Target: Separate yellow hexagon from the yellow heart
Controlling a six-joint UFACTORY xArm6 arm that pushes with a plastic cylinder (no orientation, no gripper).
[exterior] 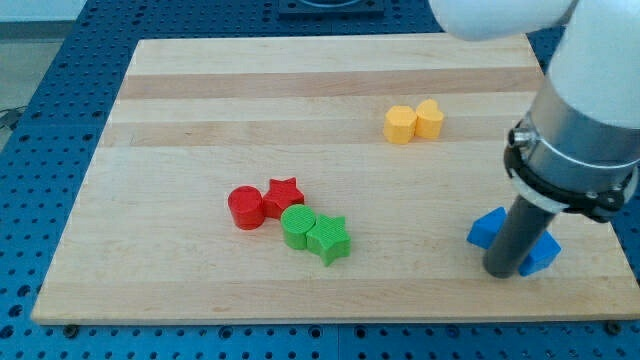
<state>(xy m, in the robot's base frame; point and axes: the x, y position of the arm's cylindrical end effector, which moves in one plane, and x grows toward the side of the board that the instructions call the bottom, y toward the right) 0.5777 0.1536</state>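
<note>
Yellow hexagon [400, 125] touching yellow heart [430, 118], my tip [500, 272] well apart — lower right

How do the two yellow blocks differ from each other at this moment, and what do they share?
The yellow hexagon sits toward the view's left; the yellow heart sits toward the view's right, slightly nearer the view's top. The hexagon shows flat facets, the heart a more rounded outline. Both are yellow, touching side by side, and far from my tip, which stands between blue blocks.

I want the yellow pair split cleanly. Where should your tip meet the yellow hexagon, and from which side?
Probably at the seam where the yellow hexagon touches the yellow heart, entering from the view's bottom, then pushing the hexagon toward the view's left. My tip now sits between blue blocks, far off.
</note>
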